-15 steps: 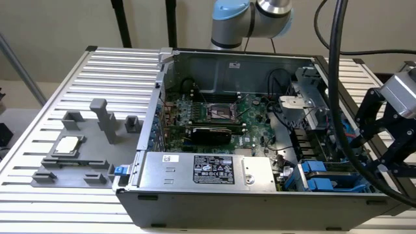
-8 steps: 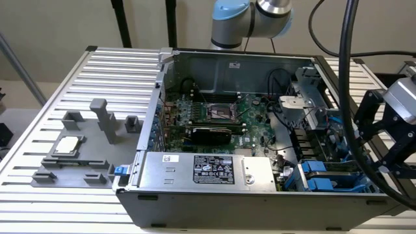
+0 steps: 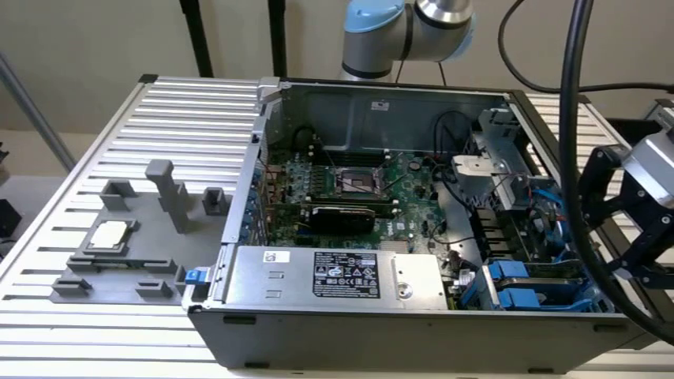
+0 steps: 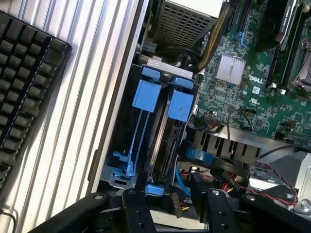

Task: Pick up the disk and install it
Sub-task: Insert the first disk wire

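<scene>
The disk [image 4: 166, 141] stands on edge in the drive bay at the corner of the open computer case [image 3: 358, 324]. It is dark, sits in a blue bracket with a blue tab [image 4: 181, 105], and its label face is hidden. A second blue caddy [image 4: 145, 95] with thin blue rails sits in the slot beside it. In the exterior view both blue tabs [image 3: 510, 272] show at the case's front, on the exterior view's right. My gripper [image 4: 170, 196] hovers just outside the bay, open, with black fingers [image 4: 138, 213] and nothing between them. It hangs beside the case [image 3: 635, 237].
A green motherboard [image 3: 348, 185] fills the case floor, with the power supply [image 3: 337, 276] along the front wall. A grey fixture with a small silver CPU chip [image 3: 110, 235] sits on the slatted table [image 3: 126, 316]. A black keyboard [image 4: 24, 82] lies beside the case. Thick black cables [image 3: 577, 118] hang near the gripper.
</scene>
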